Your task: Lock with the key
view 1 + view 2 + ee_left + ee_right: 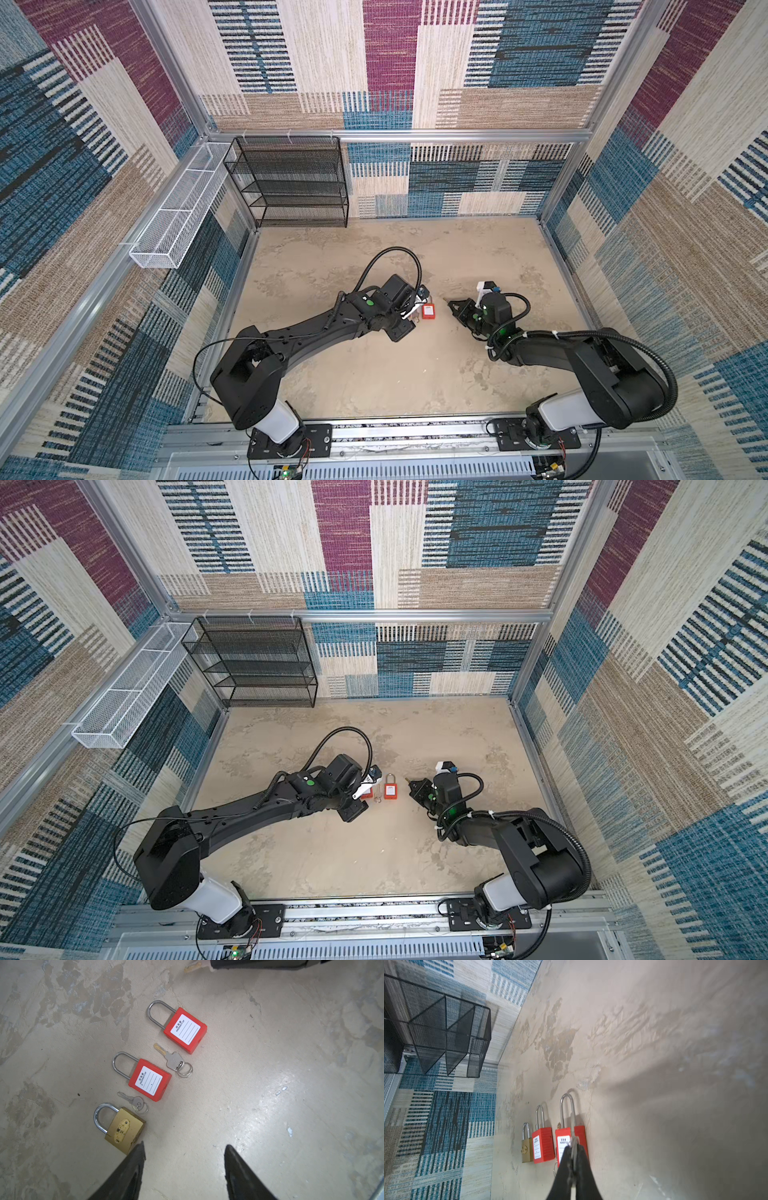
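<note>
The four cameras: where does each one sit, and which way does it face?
Top views: high over the front, facing down toward the back wall; left arm and right arm show whole.
Left wrist: on the left arm, facing down at the table, brass padlock, red padlocks, loose keys; open left gripper shows.
Right wrist: on the right arm, facing low across the table toward the black rack; right gripper shows, shut on a key.
Shared: both wrist views show the padlocks.
</note>
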You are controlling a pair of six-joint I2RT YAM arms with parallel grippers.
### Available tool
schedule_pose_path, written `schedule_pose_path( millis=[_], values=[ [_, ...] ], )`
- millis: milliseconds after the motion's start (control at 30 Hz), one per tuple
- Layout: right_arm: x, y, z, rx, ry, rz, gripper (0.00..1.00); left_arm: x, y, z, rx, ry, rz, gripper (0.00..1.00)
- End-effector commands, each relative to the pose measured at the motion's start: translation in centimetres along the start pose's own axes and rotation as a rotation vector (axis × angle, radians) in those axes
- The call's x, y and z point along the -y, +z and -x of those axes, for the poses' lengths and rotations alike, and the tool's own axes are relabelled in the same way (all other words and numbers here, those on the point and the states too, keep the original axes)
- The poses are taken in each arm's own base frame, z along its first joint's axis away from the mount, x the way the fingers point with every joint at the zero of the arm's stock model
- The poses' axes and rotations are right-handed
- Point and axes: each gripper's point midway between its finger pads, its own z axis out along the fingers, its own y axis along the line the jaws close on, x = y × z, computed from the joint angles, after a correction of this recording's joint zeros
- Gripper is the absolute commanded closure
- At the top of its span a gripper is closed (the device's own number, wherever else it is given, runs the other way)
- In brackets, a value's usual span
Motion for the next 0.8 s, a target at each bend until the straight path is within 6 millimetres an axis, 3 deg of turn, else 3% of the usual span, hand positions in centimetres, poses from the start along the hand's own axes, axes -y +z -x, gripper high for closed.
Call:
schedule_pose_path(
  millis=[0, 767],
  values=[
    [-1.1, 0.6, 0.2, 0.004, 0.029, 0.042, 1.00, -0.2, -0.3, -0.2, -0.009, -0.007, 0.012, 0.37],
    [0.8, 2.4, -0.9, -0.031, 0.117, -0.005, 0.98, -0.4, -0.4, -0.7, -0.018, -0.006, 0.023, 0.37]
  ],
)
